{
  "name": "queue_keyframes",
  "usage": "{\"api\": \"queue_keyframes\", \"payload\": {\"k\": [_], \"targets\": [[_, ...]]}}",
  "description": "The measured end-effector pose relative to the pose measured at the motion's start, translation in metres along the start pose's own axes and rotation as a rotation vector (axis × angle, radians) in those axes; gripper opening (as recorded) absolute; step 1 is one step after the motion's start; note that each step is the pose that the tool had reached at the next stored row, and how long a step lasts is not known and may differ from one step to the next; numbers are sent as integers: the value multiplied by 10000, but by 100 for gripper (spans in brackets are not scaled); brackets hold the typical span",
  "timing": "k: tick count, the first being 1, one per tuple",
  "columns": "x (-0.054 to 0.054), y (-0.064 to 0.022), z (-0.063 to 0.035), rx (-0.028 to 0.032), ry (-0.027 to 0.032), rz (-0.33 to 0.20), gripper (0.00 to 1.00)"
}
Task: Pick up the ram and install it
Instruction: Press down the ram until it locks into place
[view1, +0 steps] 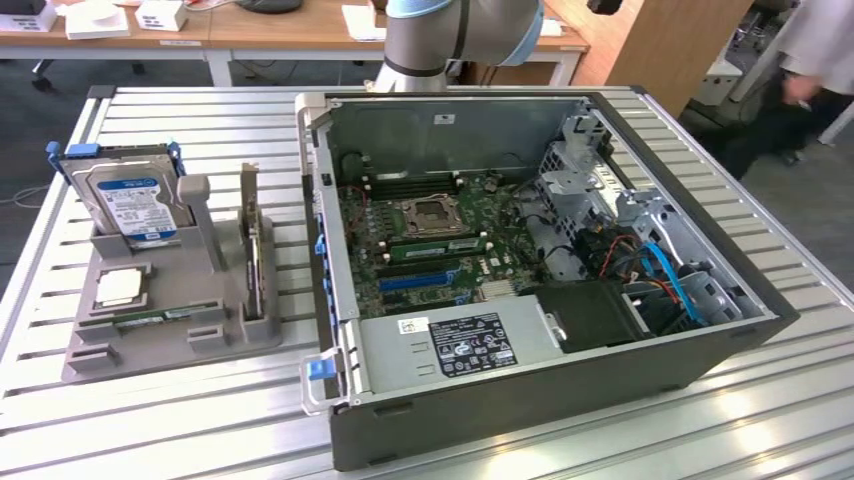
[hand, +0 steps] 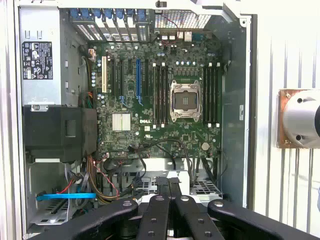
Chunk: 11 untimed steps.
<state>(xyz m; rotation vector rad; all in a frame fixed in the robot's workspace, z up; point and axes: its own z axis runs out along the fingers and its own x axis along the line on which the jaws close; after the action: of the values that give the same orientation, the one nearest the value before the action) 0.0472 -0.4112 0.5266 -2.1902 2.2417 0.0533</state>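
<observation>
Over the open computer case (view1: 534, 385), gripper (hand: 168, 182) is fully closed, empty. Ram (view1: 163, 316) lies in grey holder (view1: 174, 347) at the exterior view's left; descending closed could knock the parts inside the case.

Case (view1: 561, 390): dark grey, with blue latch (view1: 320, 367). Motherboard (hand: 195, 137): green, with black slots (hand: 160, 92) and one blue slot (hand: 138, 75). Holder (view1: 160, 345): plain grey. Ram (view1: 163, 316): green. Drive (view1: 131, 205): silver, with blue-and-white label. Table (view1: 160, 420): silver, ribbed in parallel slats. Gripper (hand: 168, 181): black. Cable (hand: 65, 196): bright blue.
</observation>
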Motion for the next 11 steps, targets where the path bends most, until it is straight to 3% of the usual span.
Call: {"api": "queue_keyframes", "payload": {"k": [11], "targets": [[0,0,0,0,0,0,10]]}}
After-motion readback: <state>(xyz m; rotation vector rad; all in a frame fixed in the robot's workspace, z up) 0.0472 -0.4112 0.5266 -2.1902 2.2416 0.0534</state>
